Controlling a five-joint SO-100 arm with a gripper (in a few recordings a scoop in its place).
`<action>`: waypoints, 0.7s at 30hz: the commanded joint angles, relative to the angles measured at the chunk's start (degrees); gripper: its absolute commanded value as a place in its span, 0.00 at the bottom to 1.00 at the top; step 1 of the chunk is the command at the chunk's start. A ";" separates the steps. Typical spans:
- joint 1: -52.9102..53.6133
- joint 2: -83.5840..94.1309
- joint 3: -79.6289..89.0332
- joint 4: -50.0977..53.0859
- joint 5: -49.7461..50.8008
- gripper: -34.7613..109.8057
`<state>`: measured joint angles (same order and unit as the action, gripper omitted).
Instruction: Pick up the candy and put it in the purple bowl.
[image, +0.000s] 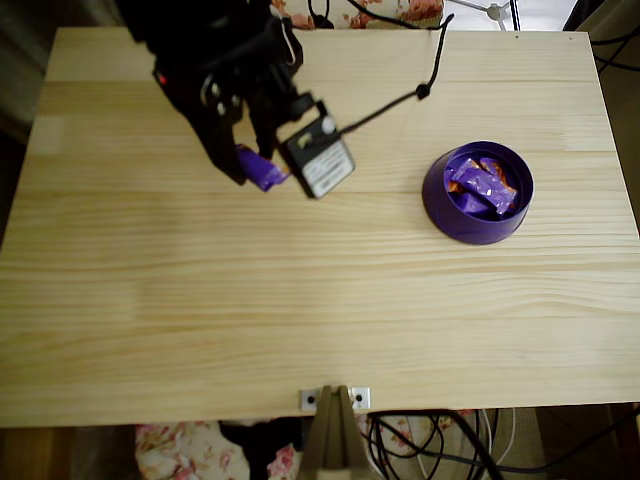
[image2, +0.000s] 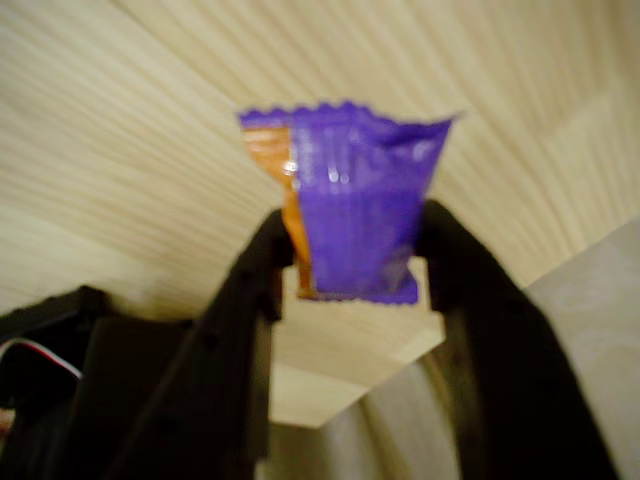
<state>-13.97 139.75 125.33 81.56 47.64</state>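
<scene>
Black fingers (image2: 250, 300) fill the lower part of the wrist view, pressed against both sides of a candy (image2: 350, 215) whose purple wrapper, orange along one edge, stands up between them with its crimped end on top. Behind it lies the pale wooden tabletop (image2: 150, 130). Seen from overhead, the gripper (image: 250, 165) holds that candy (image: 262, 169) over the upper left part of the tabletop (image: 300, 300), with a small black box with a white label (image: 322, 158) just beside it. Well apart to the right sits the purple bowl (image: 476, 193), with more purple and orange candies (image: 484, 184) inside
</scene>
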 joint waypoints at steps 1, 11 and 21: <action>-5.62 8.44 -4.83 -1.58 2.37 0.24; -21.45 19.07 1.41 -11.95 8.44 0.24; -31.38 30.23 15.56 -30.85 12.57 0.24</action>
<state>-42.10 164.36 138.78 58.18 57.57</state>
